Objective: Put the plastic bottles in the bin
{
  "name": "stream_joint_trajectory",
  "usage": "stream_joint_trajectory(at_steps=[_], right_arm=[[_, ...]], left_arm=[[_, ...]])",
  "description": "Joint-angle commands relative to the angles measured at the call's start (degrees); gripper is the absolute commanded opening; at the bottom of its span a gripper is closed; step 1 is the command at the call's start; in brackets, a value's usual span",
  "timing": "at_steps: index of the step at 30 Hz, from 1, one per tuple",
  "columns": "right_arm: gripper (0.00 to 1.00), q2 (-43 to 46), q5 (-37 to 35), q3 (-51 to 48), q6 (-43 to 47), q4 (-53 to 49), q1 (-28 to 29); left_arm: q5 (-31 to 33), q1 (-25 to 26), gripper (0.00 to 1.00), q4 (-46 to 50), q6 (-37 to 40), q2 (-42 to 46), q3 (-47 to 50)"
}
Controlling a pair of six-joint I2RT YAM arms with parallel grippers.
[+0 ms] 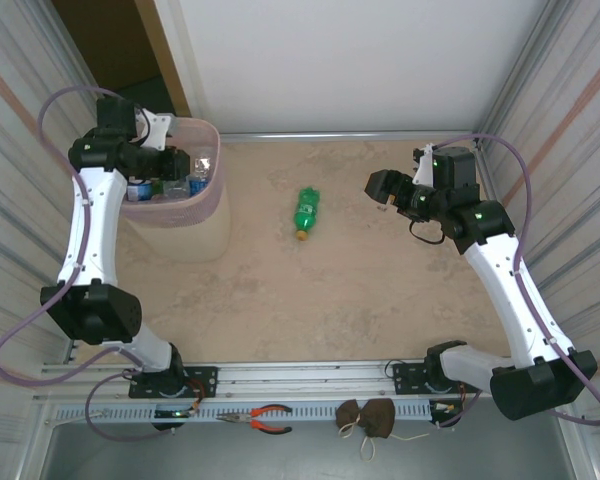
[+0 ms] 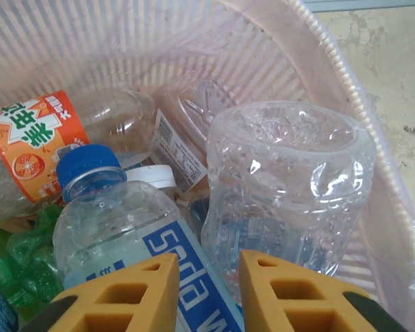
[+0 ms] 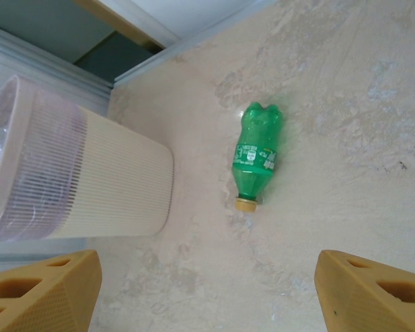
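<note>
The pale-pink bin (image 1: 208, 215) stands at the far left and holds several plastic bottles. Among them are a clear crinkled one (image 2: 290, 180), a blue-capped one with a blue label (image 2: 111, 221), and an orange-labelled one (image 2: 41, 142). My left gripper (image 2: 207, 259) hangs over the bin's mouth (image 1: 183, 165), partly open, with nothing between its yellow fingers. A green bottle (image 1: 306, 212) with a yellow cap lies on its side mid-table (image 3: 257, 153). My right gripper (image 1: 382, 186) hovers open to its right, above the table (image 3: 207, 259). The bin's ribbed wall (image 3: 104, 180) is at its left.
Corrugated walls close in both sides. Red-handled pliers (image 1: 265, 418) and a brown pouch (image 1: 368, 418) lie on the rail shelf at the near edge. Bare beige tabletop (image 1: 380, 290) surrounds the green bottle.
</note>
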State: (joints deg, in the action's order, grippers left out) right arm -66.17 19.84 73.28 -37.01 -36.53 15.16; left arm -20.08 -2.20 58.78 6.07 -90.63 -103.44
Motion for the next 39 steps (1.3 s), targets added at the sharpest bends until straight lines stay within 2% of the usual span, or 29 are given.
stream_joint_trajectory(at_steps=[1, 7, 11, 14, 19, 24, 31, 36, 39], right_arm=[[0.80, 1.22, -0.76, 2.02, -0.03, -1.17, 0.31], [0.80, 1.57, -1.06, 2.24, -0.01, -1.60, 0.31], [0.80, 2.31, -1.55, 2.13, 0.06, -2.22, 0.31], [0.80, 2.85, -1.99, 2.05, 0.17, -2.71, 0.23], [0.80, 3.42, -2.51, 2.13, 0.19, -3.15, 0.14], [0.80, 4.25, -3.10, 2.22, 0.45, -4.13, 0.04], [0.80, 5.20, -3.50, 1.98, 0.54, -5.10, -0.26], [0.80, 6.21, -3.67, 1.53, 0.54, -5.51, -0.66], [0.80, 6.62, -3.71, 1.24, 0.57, -5.74, -0.92]], left_arm=[[-0.97, 0.19, 0.30, 3.20, -1.61, -0.15, -0.43], [-2.00, 0.52, 0.36, 2.68, -4.61, 1.91, -8.63], [0.19, 3.39, 0.38, 2.39, -5.53, 2.64, -12.21], [2.11, 7.48, 0.38, 1.67, -6.29, 2.56, -14.56], [9.67, 19.24, 0.41, -3.73, -5.72, 2.77, -13.92], [13.56, 28.32, 0.42, -8.26, -7.48, 0.36, -12.87], [17.77, 36.60, 0.44, -10.07, -9.04, -7.37, -13.30], [20.09, 39.78, 0.55, -10.22, -11.88, -14.34, -13.46], [21.20, 40.56, 0.69, -10.20, -14.29, -18.86, -13.55]])
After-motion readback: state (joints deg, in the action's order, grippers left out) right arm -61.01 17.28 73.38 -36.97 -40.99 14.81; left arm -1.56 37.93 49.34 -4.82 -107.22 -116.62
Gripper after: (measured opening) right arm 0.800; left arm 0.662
